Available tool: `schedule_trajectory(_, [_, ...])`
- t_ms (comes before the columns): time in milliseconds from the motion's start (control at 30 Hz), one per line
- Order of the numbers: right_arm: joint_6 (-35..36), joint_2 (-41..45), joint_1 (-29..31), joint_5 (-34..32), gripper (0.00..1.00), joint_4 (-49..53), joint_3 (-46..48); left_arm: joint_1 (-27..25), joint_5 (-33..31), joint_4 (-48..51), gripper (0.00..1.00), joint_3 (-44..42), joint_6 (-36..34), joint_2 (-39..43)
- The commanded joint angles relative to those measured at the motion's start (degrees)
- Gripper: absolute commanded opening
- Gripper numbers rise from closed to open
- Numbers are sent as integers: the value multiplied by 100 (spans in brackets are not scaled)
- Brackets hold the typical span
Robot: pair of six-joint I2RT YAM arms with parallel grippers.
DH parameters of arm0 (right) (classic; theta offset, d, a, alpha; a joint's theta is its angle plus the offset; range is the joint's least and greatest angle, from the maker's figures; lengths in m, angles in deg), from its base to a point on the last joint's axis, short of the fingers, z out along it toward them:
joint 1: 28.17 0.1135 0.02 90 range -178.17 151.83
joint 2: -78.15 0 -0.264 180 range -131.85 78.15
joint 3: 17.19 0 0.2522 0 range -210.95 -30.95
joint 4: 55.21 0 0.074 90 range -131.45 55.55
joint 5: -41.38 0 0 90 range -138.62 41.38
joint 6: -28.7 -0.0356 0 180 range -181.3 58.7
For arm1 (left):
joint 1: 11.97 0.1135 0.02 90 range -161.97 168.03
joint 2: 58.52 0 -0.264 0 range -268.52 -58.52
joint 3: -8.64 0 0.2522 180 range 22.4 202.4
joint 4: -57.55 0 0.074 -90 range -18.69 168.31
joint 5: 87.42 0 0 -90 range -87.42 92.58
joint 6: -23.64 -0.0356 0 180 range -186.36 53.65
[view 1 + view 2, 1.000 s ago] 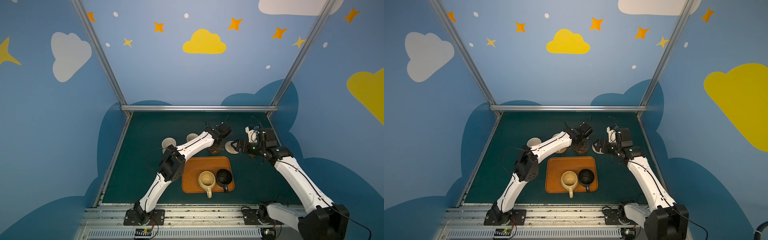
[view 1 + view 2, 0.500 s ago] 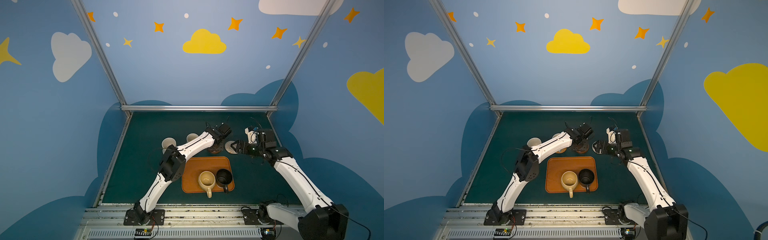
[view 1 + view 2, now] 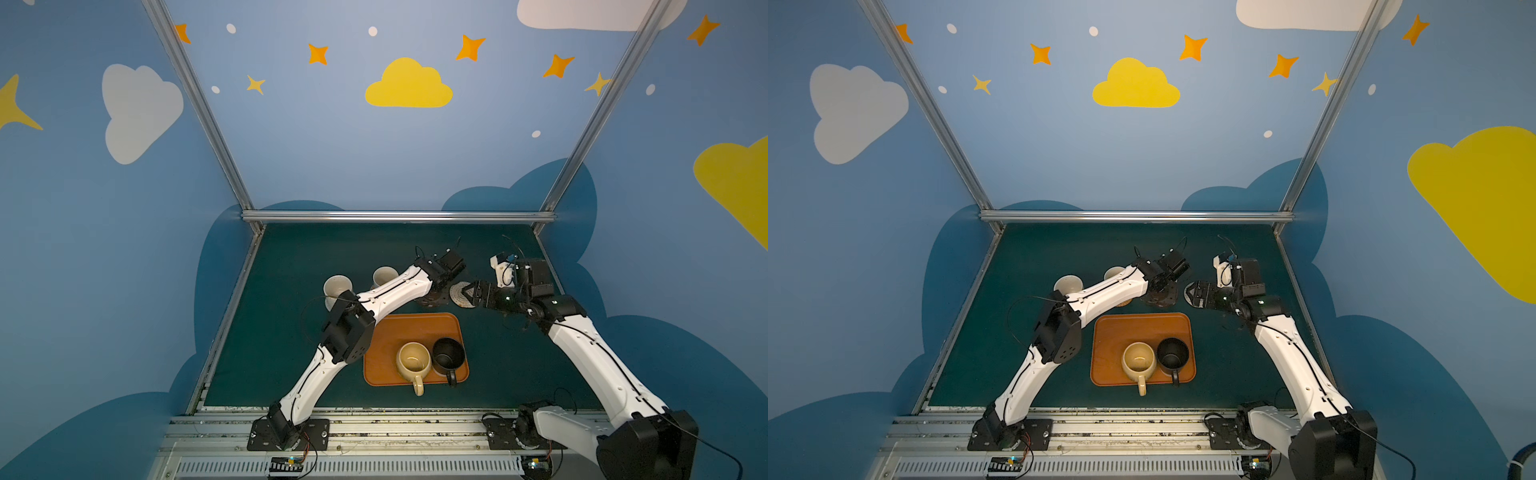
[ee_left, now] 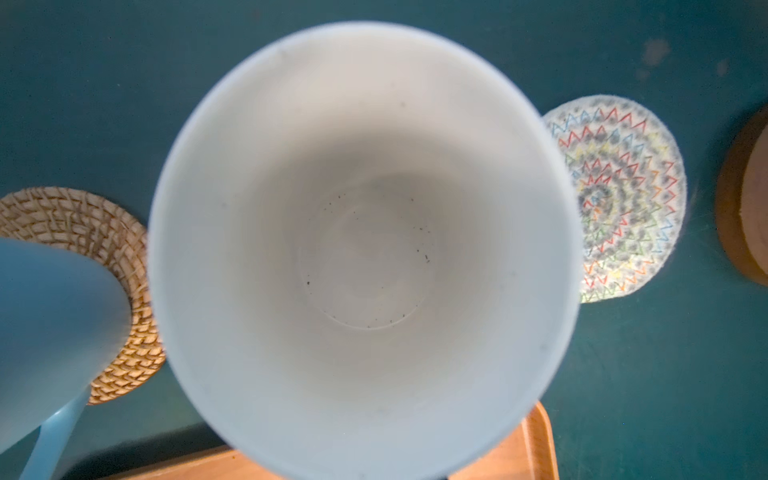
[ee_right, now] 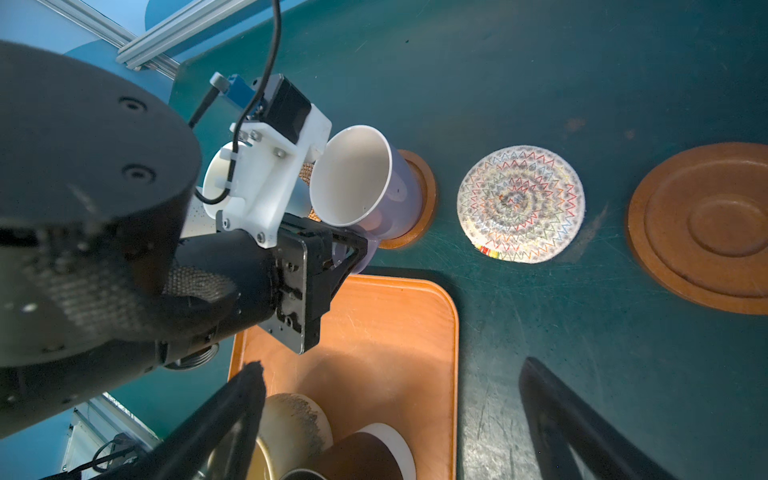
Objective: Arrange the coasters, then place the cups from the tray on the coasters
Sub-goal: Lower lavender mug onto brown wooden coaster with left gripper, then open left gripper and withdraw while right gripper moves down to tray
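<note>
My left gripper (image 5: 347, 249) is shut on the handle of the lavender cup (image 5: 361, 183), which leans over a brown wooden coaster (image 5: 424, 199). Whether its base rests there, I cannot tell. The cup's white inside (image 4: 365, 249) fills the left wrist view and hides the jaws. The grey-white woven coaster (image 5: 521, 203) lies bare beside it, and another wooden coaster (image 5: 706, 224) lies farther on. My right gripper (image 3: 473, 293) hovers open at the woven coaster (image 3: 458, 291). The tray (image 3: 415, 332) holds the yellow-beige cup (image 3: 413, 359) and the black cup (image 3: 448, 353).
The speckled white cup (image 3: 337, 286) and the light blue cup (image 3: 384, 275) stand at the left behind my left arm. The light blue cup (image 4: 50, 311) sits on the rattan coaster (image 4: 83, 232). Aluminium frame rails border the green mat (image 3: 332, 249).
The right gripper has held still at the woven coaster. The left arm with the lavender cup has barely moved.
</note>
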Motion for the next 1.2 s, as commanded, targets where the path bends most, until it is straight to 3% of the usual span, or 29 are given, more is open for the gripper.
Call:
schedule_trajectory(0, [81,129,-31,-15,95,34,62,-24,-184,202,11,288,129,-99])
schedule_trajectory(367, [91,105,-39,-43,95,47,76,-40,-158,323,19,326,234,-165])
schedule_trajectory(600, [45,154,-40,62,96,44,84,-40,-138,262,39,292,201,-108])
schedule_trajectory(767, [11,383,-42,244,96,-118,171,-41,-83,125,48,105,240,193])
schedule_trajectory(833, [2,478,-34,308,96,-132,206,-36,-85,-67,72,-127,248,428])
schedule_trajectory(867, [11,523,-31,341,96,-126,221,-42,-60,-186,75,-266,226,574])
schedule_trajectory(1100, [-195,944,87,949,96,-342,462,-22,89,-821,78,-1216,323,1570])
schedule_trajectory(1133, [-200,947,165,885,96,-240,433,-8,105,-947,80,-1358,331,1753])
schedule_trajectory(1167, [-182,947,275,804,96,-127,395,10,130,-1044,89,-1465,315,1927])
